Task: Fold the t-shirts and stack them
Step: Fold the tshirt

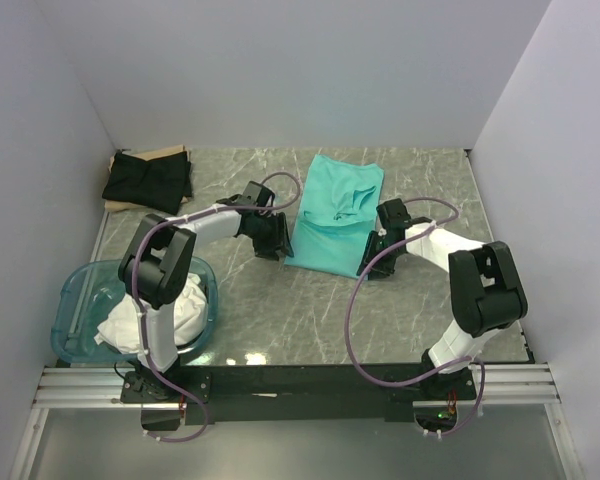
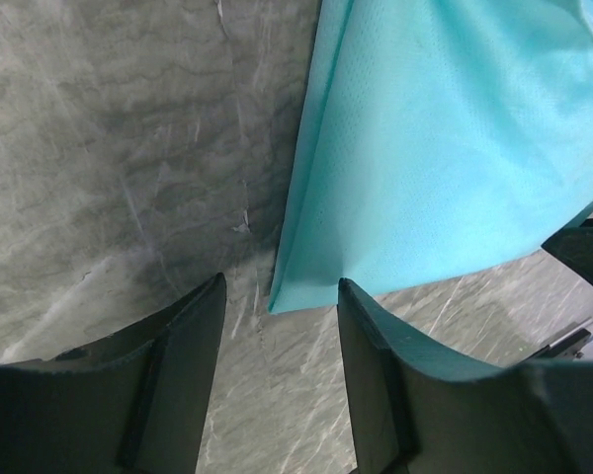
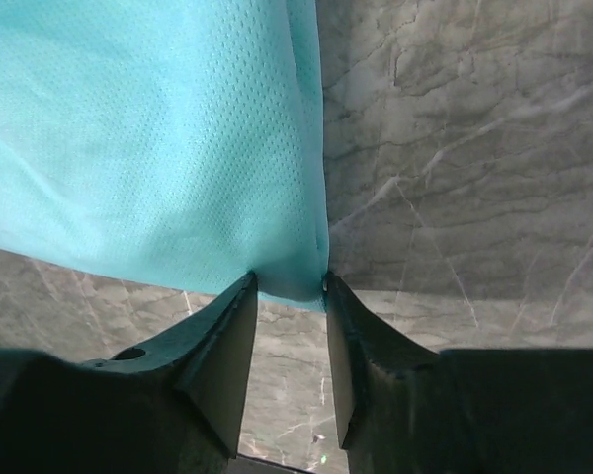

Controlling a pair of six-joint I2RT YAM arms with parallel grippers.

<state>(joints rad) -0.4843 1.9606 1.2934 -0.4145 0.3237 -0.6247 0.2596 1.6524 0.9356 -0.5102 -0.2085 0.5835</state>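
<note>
Closest to the lens, 2 arm bases are sitting on the metal rail (image 1: pixel 300 385) at the near edge of the grey marble table (image 1: pixel 280 310).

At the near left, 1 translucent blue tub (image 1: pixel 72 300) is holding a heap of white t-shirts (image 1: pixel 187 305). How many are bunched there cannot be told. The left arm's elbow is hanging over it.

At the far left corner, 1 black t-shirt (image 1: pixel 145 180) is lying folded on 1 tan t-shirt (image 1: pixel 168 152), well apart from both grippers.

The left gripper (image 1: pixel 276 243) is reaching toward mid-table and pointing down at the near left corner of the 1 mint-teal t-shirt (image 1: pixel 335 215). In the left wrist view its 2 fingers (image 2: pixel 178 375) are standing spread wide. The cloth's corner is lying on the marble just beyond the gap between their tips, and neither tip is clamping it.

The mint-teal shirt is lying on the table between the 2 grippers. Its far part is rumpled and its near hem is running from one gripper to the other.

The right gripper (image 1: pixel 376 258) is sitting at the near right corner of that shirt. In the right wrist view its 2 fingers (image 3: pixel 227 346) are standing narrowly parted, with the corner of the hem sitting right between their tips and bare marble showing in the gap behind it.
</note>
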